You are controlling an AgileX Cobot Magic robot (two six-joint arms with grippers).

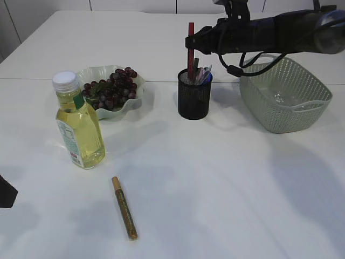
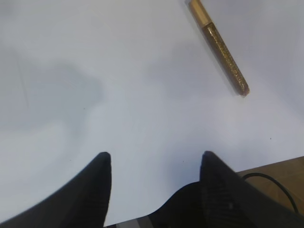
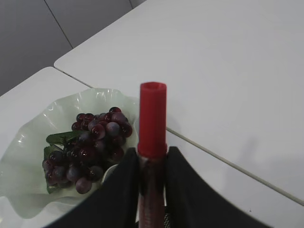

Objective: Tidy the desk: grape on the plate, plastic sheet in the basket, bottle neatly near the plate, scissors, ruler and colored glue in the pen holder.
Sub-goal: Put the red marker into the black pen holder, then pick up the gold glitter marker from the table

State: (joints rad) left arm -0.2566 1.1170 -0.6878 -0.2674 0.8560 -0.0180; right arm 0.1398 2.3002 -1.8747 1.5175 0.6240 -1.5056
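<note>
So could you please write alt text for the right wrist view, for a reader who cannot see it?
The right gripper has its two dark fingers on either side of an upright red glue pen, seen close up. Behind it, a bunch of dark grapes lies on a pale green wavy plate on the white table.

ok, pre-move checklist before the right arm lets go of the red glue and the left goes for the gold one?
1. Red glue stick upright over the pen holder: ok.
2. Right pincer released: cannot tell, fingers hug the stick on both sides.
3. Stick's lower end seated in the holder: cannot tell.
4. Gold glue stick lying free on the table: ok.
5. Left pincer open and empty: ok.
6. Grapes on the plate, bottle beside it: ok.
</note>
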